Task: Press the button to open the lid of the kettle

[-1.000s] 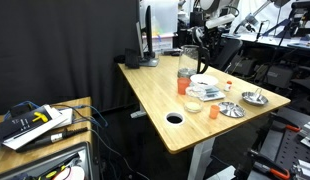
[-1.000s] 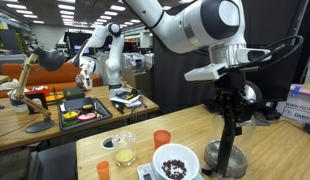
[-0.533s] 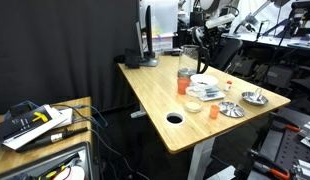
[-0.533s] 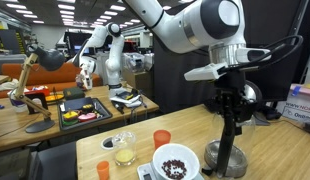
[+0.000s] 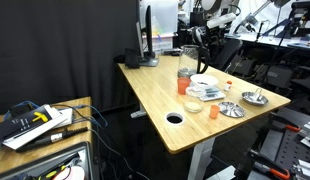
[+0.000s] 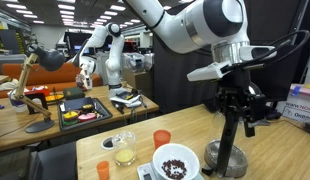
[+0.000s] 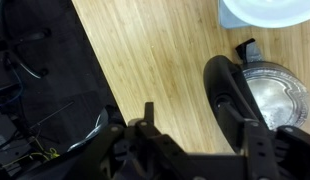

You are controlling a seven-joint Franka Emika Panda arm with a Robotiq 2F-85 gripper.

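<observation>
The kettle (image 7: 257,92) fills the right of the wrist view from above, with its dark handle (image 7: 223,95), a small spout and the round lid (image 7: 273,95). My gripper (image 7: 200,128) is open just above it. One finger hangs over bare wood, the other over the handle end of the top. In an exterior view the gripper (image 6: 235,98) stands directly above the kettle (image 6: 227,150) at the table's right. In an exterior view the kettle (image 5: 188,56) is small at the table's far side, with the arm above it. I cannot see the button clearly.
A white bowl of dark beans (image 6: 176,160), a glass cup (image 6: 124,150) and two orange cups (image 6: 162,138) stand next to the kettle. The wooden table (image 5: 155,95) also carries metal dishes (image 5: 231,109) and has a round hole (image 5: 174,117). Black curtain behind.
The arm and gripper have shifted very slightly above the kettle. The kettle and the other things have not moved.
</observation>
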